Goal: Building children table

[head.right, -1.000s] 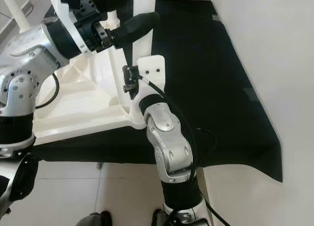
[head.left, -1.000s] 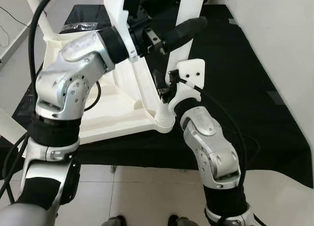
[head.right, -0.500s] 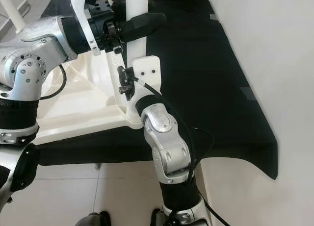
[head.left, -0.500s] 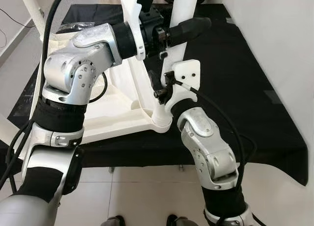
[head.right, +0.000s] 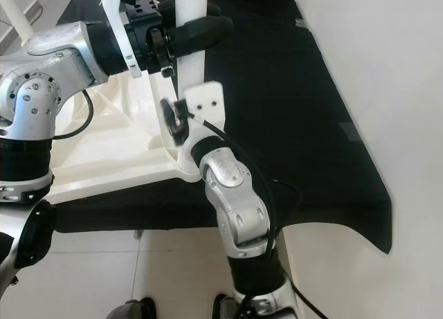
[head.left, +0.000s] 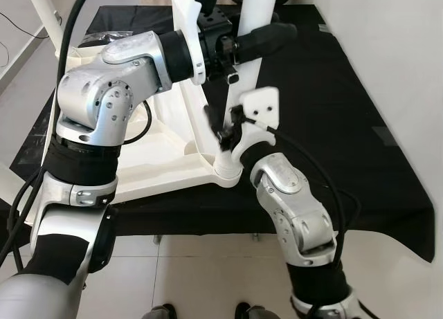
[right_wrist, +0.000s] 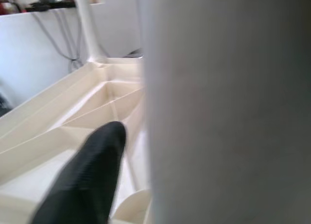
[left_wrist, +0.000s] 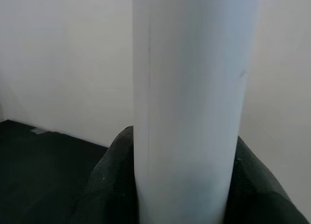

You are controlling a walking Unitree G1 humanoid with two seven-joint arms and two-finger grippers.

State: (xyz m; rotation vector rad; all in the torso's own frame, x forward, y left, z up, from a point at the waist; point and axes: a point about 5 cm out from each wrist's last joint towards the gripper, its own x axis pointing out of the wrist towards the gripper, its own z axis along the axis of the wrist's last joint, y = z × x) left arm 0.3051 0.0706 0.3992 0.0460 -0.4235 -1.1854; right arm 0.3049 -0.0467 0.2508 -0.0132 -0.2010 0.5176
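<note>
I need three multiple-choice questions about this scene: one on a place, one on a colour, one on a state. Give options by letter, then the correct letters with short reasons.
1. Where does the upside-down tabletop lie?
A. on a black mat
B. on a sofa
C. on a shelf

2. What colour is the table leg?
A. red
B. white
C. green

3. What is the left gripper doing?
A. hanging idle
B. holding a cup
C. gripping the leg

Answers: 1 A, the black mat spreads under it. 2 B, the leg is plain white. 3 C, its black fingers sit on both sides of the leg.
</note>
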